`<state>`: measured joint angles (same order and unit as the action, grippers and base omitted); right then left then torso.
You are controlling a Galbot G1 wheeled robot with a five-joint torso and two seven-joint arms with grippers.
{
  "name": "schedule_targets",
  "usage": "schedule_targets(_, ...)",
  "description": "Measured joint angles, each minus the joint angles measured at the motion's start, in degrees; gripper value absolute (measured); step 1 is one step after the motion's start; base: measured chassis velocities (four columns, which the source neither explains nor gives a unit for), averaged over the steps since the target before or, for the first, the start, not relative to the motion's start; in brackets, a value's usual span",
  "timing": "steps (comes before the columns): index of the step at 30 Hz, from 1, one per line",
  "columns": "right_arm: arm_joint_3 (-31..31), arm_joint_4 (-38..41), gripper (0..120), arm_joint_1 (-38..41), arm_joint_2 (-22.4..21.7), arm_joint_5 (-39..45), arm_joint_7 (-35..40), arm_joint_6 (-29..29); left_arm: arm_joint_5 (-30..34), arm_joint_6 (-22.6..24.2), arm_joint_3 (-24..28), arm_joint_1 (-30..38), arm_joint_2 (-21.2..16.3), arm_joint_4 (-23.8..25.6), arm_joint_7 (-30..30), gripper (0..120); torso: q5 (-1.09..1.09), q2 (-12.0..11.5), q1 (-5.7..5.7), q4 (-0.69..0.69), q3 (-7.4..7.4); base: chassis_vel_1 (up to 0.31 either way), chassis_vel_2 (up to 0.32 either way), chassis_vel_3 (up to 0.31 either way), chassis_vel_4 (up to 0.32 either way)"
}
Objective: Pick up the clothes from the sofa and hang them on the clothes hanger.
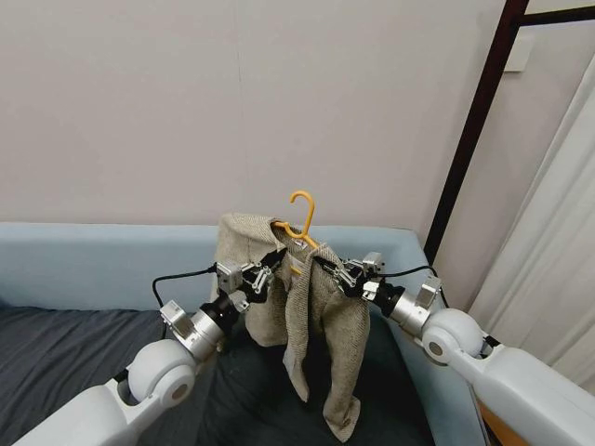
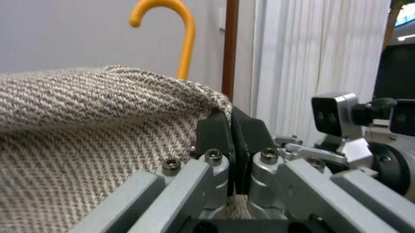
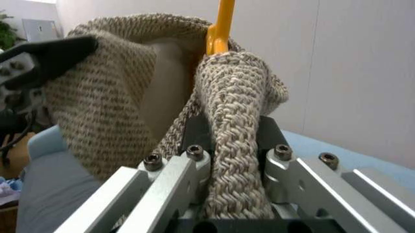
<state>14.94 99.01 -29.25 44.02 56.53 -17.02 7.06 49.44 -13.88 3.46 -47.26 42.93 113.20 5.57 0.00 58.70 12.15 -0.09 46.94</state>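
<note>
A beige knitted garment [image 1: 316,316] hangs over an orange hanger [image 1: 302,218], held up in the air above the sofa. My left gripper [image 1: 270,265] is shut on the garment's left edge; the left wrist view shows its black fingertips [image 2: 224,133] pinching the weave [image 2: 77,111] just below the hanger hook [image 2: 175,29]. My right gripper [image 1: 325,269] is shut on the garment's right side, and the right wrist view shows a thick fold of knit [image 3: 236,145] clamped between its fingers beside the hanger stem [image 3: 222,24].
The light blue sofa [image 1: 93,260] with a dark grey seat cushion [image 1: 65,353] lies below. A dark brown rack post [image 1: 474,121] rises at the right, with a pale curtain [image 1: 548,251] beyond it. A plain wall stands behind.
</note>
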Motion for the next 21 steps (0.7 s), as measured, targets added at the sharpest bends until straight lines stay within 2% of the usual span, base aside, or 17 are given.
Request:
schedule_targets(5, -0.29, 0.26, 10, 0.21, -0.24, 1.86, 0.23, -0.01, -2.21, -0.21, -0.26, -0.50, -0.04, -1.64, -0.55, 0, 0.00, 0.00, 0.00, 0.00, 0.00, 0.000, 0.000, 0.000, 0.000)
schedule_targets(10, -1.66, 2.53, 10, 0.21, -1.16, 5.05, 0.71, -0.01, -5.70, 0.14, -0.94, -0.86, -0.12, -3.73, -5.92, 0, 0.00, 0.00, 0.00, 0.00, 0.00, 0.000, 0.000, 0.000, 0.000)
schedule_targets(16, -2.23, 3.24, 10, 0.33, -1.69, 5.24, 0.79, -0.02, -6.31, 0.15, -1.04, -1.09, 0.00, -3.86, -7.88, 0, 0.00, 0.00, 0.00, 0.00, 0.00, 0.000, 0.000, 0.000, 0.000)
schedule_targets(17, -2.37, 3.42, 10, 0.43, -2.08, 5.23, 0.80, -0.02, -6.32, 0.13, -1.07, -1.29, 0.00, -3.55, -8.34, 4, 0.00, 0.00, 0.00, 0.00, 0.00, 0.000, 0.000, 0.000, 0.000)
schedule_targets(19, -2.41, 3.46, 10, 0.47, -2.20, 5.21, 0.85, -0.02, -6.32, 0.07, -1.08, -1.37, -0.01, -3.35, -8.46, 6, 0.00, 0.00, 0.00, 0.00, 0.00, 0.000, 0.000, 0.000, 0.000)
schedule_targets(21, -2.46, 3.66, 10, 0.51, -2.48, 5.02, 1.40, 0.00, -6.33, -0.23, -1.21, -1.64, -0.01, -2.90, -8.82, 15, 0.00, -0.01, 0.00, -0.01, 0.00, 0.000, 0.000, 0.000, 0.000)
